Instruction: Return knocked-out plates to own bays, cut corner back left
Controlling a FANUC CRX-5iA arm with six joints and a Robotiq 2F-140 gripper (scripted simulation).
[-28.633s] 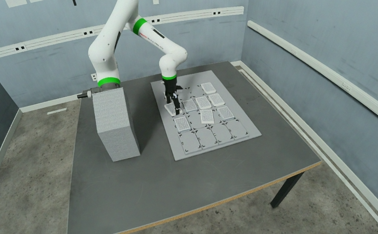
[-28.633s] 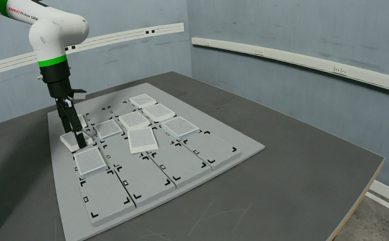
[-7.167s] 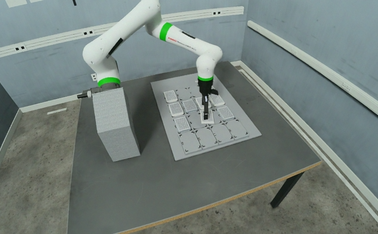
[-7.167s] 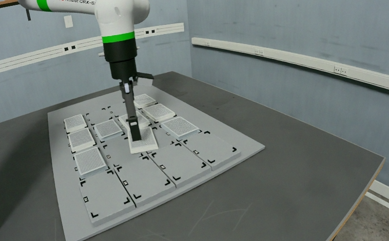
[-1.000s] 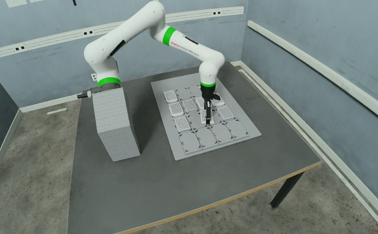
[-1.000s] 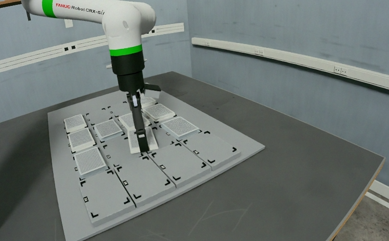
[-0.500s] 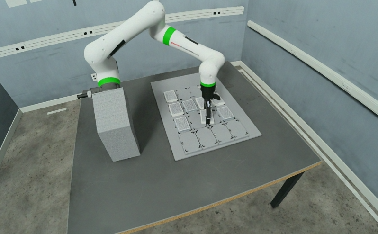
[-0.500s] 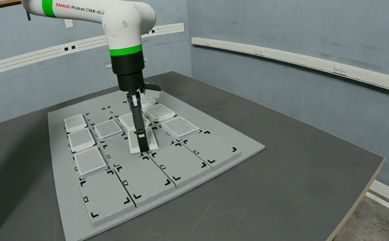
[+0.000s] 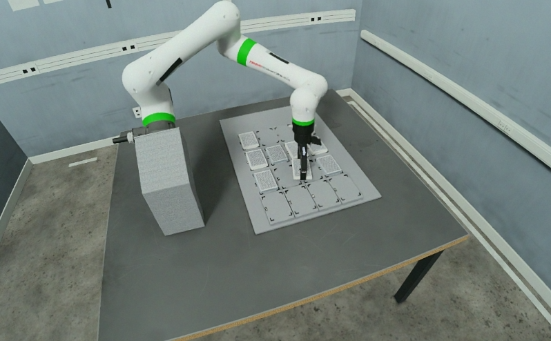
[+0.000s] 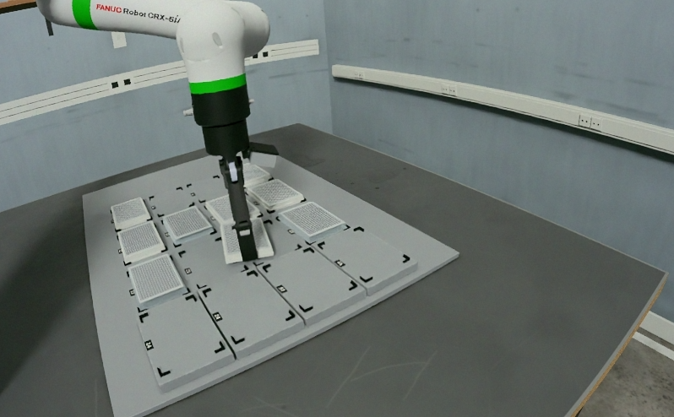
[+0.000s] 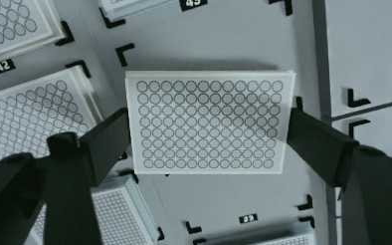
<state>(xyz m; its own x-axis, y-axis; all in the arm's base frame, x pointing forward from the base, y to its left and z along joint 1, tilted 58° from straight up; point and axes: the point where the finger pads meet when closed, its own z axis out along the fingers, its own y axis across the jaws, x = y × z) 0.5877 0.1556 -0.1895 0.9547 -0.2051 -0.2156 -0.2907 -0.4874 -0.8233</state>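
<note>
The black two-finger end effector (image 11: 209, 133) stands wide, its fingers closed against the two short ends of a white sealed 96-well plate with round wells (image 11: 210, 122); in the wrist view the left finger pad (image 11: 107, 141) touches the plate's left edge and the right finger pad (image 11: 317, 141) touches its right edge; the plate fills the gap between them, so the end effector holds it across its long dimension.

In the exterior view the end effector (image 10: 245, 243) hangs straight down from the white arm with green bands (image 10: 214, 46); the held plate (image 10: 261, 239) lies over the middle of the light grey deck board with black corner pieces (image 10: 432, 257), and the views do not settle whether it rests on the deck or is slightly lifted; its edges run at a slight angle to the black corner pieces around it.

A bay label reading 42 (image 11: 2, 66) shows at the upper left of the wrist view, beside a second sealed 96-well plate (image 11: 29, 124); a sealed 384-well plate with fine wells (image 11: 115, 219) lies just below the left finger.

The deck board lies on the dark grey counter (image 9: 311, 262); the arm rises from a grey block pedestal (image 9: 167, 199) at the deck's left in the top view.
</note>
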